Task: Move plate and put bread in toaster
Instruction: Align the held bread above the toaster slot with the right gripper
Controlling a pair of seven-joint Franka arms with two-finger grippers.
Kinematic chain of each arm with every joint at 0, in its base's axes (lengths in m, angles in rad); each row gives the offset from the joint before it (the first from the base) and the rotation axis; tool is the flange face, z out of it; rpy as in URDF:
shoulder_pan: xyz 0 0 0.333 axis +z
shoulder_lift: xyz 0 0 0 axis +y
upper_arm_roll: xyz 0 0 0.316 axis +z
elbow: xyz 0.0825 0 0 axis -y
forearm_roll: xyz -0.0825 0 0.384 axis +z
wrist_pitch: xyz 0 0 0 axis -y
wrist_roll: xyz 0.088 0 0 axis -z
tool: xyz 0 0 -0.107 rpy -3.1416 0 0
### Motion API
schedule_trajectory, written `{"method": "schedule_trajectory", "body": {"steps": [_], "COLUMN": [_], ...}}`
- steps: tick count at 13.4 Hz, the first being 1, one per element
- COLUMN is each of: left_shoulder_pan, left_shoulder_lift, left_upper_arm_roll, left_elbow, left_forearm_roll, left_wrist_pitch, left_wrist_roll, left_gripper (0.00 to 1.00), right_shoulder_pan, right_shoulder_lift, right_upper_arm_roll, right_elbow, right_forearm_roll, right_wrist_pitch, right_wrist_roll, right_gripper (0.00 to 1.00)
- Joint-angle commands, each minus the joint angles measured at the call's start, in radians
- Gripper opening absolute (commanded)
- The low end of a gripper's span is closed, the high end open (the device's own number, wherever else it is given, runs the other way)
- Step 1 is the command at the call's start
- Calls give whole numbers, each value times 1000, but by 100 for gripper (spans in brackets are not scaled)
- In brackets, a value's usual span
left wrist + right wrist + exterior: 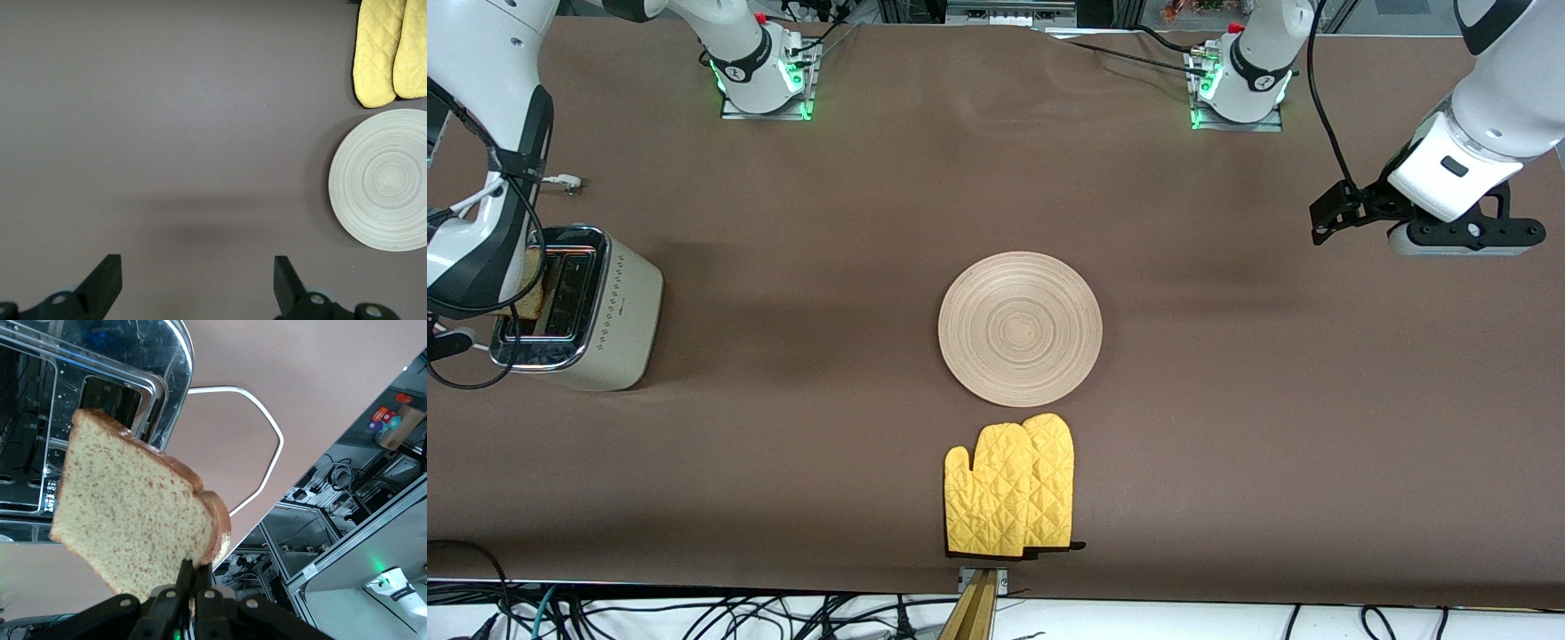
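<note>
Bread (133, 520) hangs pinched in my right tool (194, 580) over the toaster (583, 311), while my left tool (197, 280) waits wide open, holding nothing, above the bare tabletop (1227, 400).

1. The left gripper (195, 283) hangs in the air with its fingers (107, 277) wide apart and nothing between them
2. The right gripper (194, 577) has its fingertips pressed together
</note>
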Motion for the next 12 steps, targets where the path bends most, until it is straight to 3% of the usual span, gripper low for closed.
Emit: {"method": "schedule_trajectory", "body": {"steps": [1,12], "left_shoulder_pan": [21,21], "left_shoulder_lift": [17,17], "left_upper_arm_roll": [-3,-3], "left_elbow": [32,32], "left_forearm_roll": [-30,-30], "left_wrist_pitch": [-18,-18], "left_wrist_roll": [8,7], "left_gripper": [100,100], "right_shoulder_pan": [0,-25], "right_shoulder_lift": [3,12], "right_upper_arm_roll": [1,-4], "right_elbow": [0,8], "right_forearm_roll": [22,0], "right_wrist_pitch": [8,81], "right_wrist_roll": [-15,19], "right_gripper": [0,0]}}
